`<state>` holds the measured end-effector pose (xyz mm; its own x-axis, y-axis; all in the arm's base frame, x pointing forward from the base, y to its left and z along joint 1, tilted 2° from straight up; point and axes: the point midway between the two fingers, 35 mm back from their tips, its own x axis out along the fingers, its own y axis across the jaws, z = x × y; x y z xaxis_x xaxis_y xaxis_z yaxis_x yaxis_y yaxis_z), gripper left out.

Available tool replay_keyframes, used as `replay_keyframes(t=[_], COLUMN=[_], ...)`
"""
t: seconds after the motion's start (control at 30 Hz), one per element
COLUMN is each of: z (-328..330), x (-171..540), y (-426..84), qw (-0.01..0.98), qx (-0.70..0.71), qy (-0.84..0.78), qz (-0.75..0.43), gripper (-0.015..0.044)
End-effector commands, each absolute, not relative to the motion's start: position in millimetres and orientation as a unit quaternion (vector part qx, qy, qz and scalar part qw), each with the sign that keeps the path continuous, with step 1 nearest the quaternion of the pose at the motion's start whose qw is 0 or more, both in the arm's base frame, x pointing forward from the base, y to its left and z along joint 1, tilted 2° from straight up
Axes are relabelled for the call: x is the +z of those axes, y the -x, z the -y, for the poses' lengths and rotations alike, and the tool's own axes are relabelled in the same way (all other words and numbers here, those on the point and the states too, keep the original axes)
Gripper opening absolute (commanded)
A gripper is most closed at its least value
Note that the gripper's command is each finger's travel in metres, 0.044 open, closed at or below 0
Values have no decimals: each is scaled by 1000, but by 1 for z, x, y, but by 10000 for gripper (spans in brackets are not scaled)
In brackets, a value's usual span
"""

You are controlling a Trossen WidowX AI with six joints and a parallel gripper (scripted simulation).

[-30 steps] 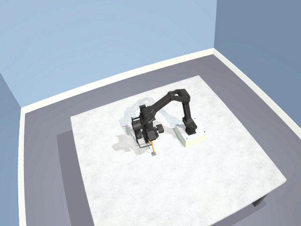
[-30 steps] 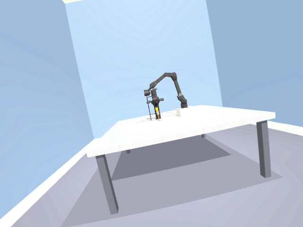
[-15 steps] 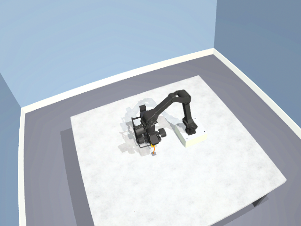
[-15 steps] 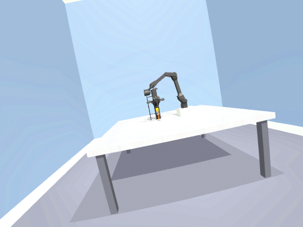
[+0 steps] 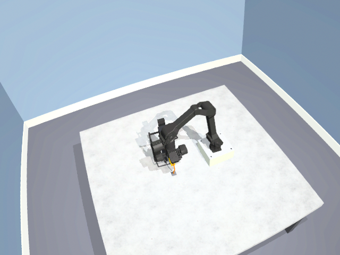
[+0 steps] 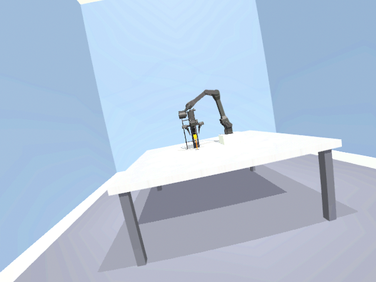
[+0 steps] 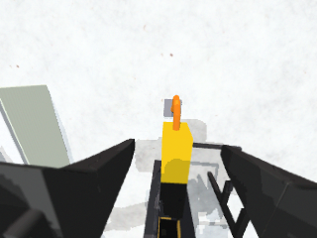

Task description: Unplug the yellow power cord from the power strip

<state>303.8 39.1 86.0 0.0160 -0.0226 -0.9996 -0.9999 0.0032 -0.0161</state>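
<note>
My gripper [image 7: 177, 146] stands wide, holding nothing — plug [image 7: 176, 151] sits between the fingers near the table's [image 5: 219, 205] middle. Plug looks rigid, light; cord [image 7: 175, 113] bends — grasp plug's flat sides.
</note>
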Motion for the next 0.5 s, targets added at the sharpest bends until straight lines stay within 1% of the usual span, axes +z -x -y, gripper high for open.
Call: replay_keyframes(t=[0.0, 0.13, 0.47], z=[-59, -95, -97], x=[90, 96, 97], y=[-305, -304, -303], qw=[500, 500, 500], qx=[491, 492, 492], qy=[509, 508, 508], qz=[-500, -499, -499], gripper=[440, 440, 440])
